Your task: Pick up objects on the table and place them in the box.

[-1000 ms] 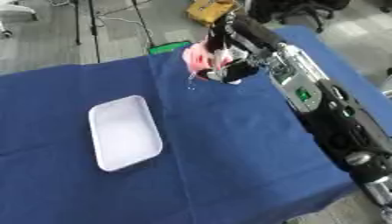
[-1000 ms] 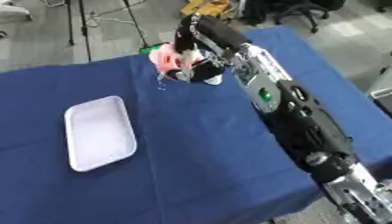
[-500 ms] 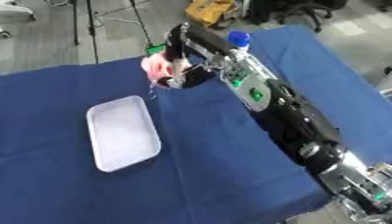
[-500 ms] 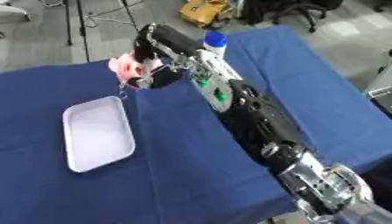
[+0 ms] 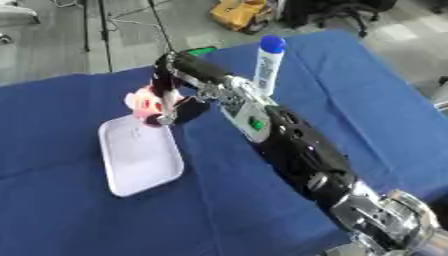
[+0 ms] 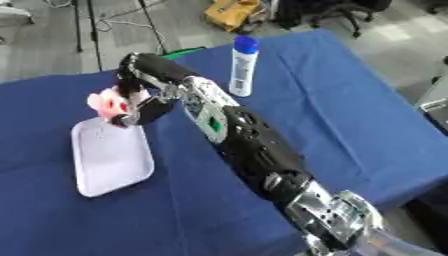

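The right hand (image 5: 166, 102) has its fingers curled round a small pink object (image 5: 143, 102), held just above the far end of the white box (image 5: 140, 160) near the table's (image 5: 79, 220) left edge. It looks light and probably soft, so a pinch across its middle should carry it. The white bottle with a blue cap (image 5: 267, 65) near the far edge looks rigid, smooth and easily tipped, best taken round its body.

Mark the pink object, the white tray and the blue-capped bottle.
pink object (image 6: 107, 103), right eye view, on its pink body left of the right hand (image 6: 131, 106).
white tray (image 5: 140, 162), left eye view, on its bare floor.
blue-capped bottle (image 6: 242, 70), right eye view, on its white body.
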